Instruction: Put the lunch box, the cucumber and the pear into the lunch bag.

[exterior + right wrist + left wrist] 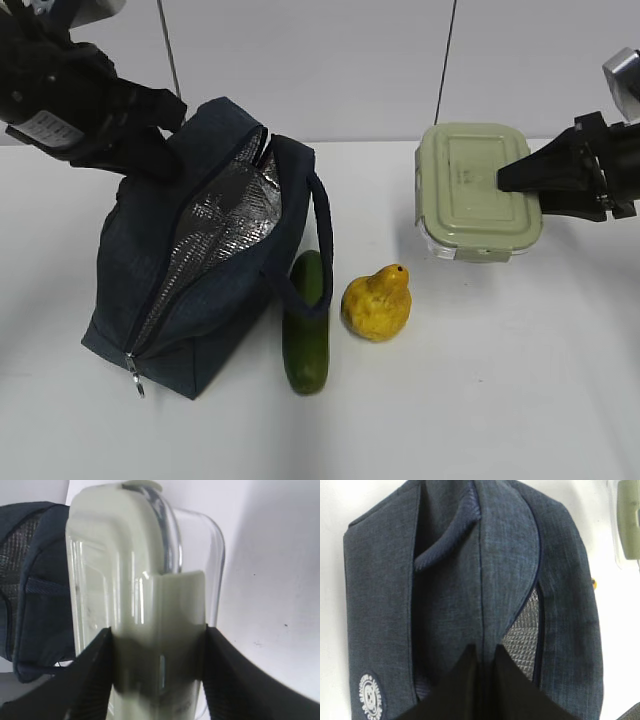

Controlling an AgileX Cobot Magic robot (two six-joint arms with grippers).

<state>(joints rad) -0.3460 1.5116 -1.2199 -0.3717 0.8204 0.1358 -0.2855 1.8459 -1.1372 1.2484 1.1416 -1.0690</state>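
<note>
- The lunch bag (190,270) stands at the table's (480,400) left, zipper open, silver lining showing; its round white logo (371,695) carries writing too small to read.
- The left gripper (485,652) is clenched on the bag's upper fabric edge.
- The lunch box (478,188) is at the right, grasped between the right gripper's (157,672) jaws.
- The cucumber (307,322) lies touching the bag's handle loop (318,225).
- The pear (377,302) sits just beside the cucumber, between bag and box.
</note>
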